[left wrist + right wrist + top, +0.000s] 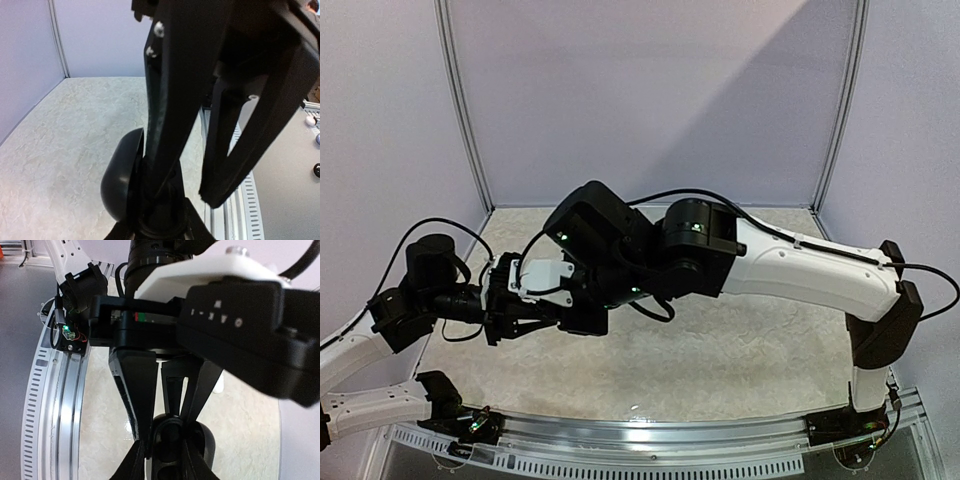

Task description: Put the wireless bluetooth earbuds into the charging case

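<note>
Both wrist views: perhaps charging case [119, 182]

A pale marbled bench [740, 350] runs back to plain lavender walls [650, 90], with slim metal posts [463, 110] at the back corners (one on each side). A perforated silver rail [650, 438] edges its near side.

Pale mottled table [750, 350], metal rail [650, 432] seemingly edging its front.
</note>
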